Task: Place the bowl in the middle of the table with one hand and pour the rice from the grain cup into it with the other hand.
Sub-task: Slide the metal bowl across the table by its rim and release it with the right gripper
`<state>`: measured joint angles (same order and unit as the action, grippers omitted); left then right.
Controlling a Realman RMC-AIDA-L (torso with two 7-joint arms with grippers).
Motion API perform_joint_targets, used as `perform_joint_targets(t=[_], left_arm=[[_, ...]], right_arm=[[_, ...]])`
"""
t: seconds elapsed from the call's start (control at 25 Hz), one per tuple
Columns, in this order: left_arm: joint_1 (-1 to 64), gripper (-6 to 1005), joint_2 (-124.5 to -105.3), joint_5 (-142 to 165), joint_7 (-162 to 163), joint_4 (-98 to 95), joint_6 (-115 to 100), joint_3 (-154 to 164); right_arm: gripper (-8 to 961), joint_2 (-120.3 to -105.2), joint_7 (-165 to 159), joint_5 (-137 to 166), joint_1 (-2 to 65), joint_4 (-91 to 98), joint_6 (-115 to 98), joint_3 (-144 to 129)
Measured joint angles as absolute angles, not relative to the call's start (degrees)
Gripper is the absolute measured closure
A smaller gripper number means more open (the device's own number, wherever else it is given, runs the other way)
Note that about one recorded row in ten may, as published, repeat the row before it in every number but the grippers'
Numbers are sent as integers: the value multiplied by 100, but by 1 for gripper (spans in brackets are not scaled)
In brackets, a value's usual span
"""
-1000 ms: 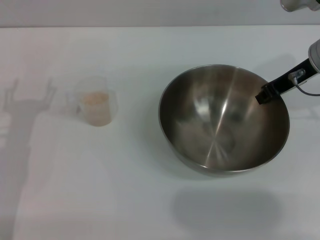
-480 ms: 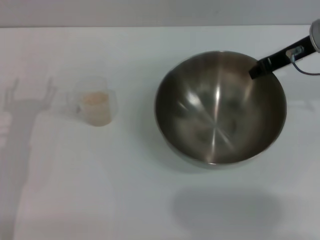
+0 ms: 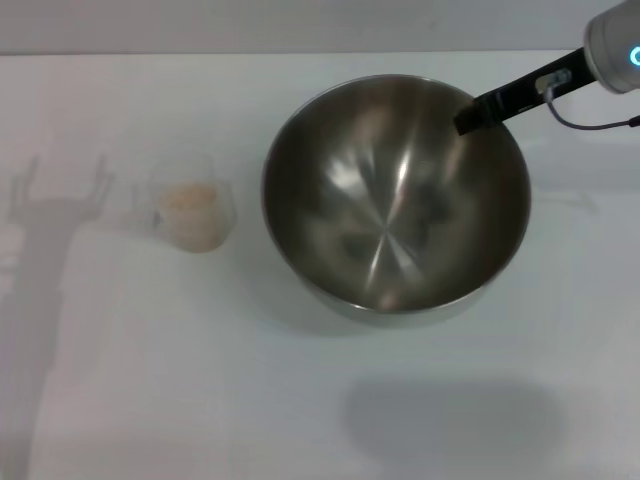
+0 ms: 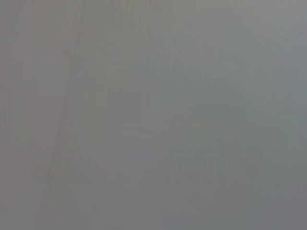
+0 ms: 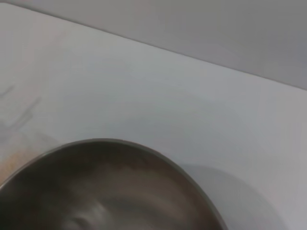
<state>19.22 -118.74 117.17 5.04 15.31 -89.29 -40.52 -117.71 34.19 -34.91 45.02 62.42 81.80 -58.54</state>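
The right gripper (image 3: 470,117) is gripping the far right rim of the bowl (image 3: 395,200), with one black finger (image 3: 500,100) lying inside it. The bowl is held up just above the middle of the table (image 3: 300,400). The grain cup (image 3: 188,214) with the rice (image 3: 190,200) is standing close by, on the bowl's far side from the gripper.

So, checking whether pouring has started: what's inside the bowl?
The bowl holds no rice; only the right gripper finger dips over its far rim. The rice sits in the cup.
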Motion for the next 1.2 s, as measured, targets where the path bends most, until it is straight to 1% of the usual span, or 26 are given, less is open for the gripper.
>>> perform_joint_targets(t=[0.12, 0.4, 0.6, 1.2], left_arm=[[1920, 218, -11874, 11732, 503, 1535, -8936, -4052], [1922, 221, -11874, 11761, 498, 1511, -8948, -4052], [1929, 224, -11873, 11762, 494, 1494, -8949, -4044], [1910, 231, -11870, 11750, 495, 1485, -8941, -4043]], right_arm=[[918, -11817, 3433, -3494, 4552, 6124, 8062, -5896], [919, -11829, 3494, -3498, 4780, 5438, 7602, -5958], [919, -11880, 3552, -3514, 4909, 5200, 7468, -5962], [920, -11883, 3533, -3529, 5150, 4585, 7092, -6025]])
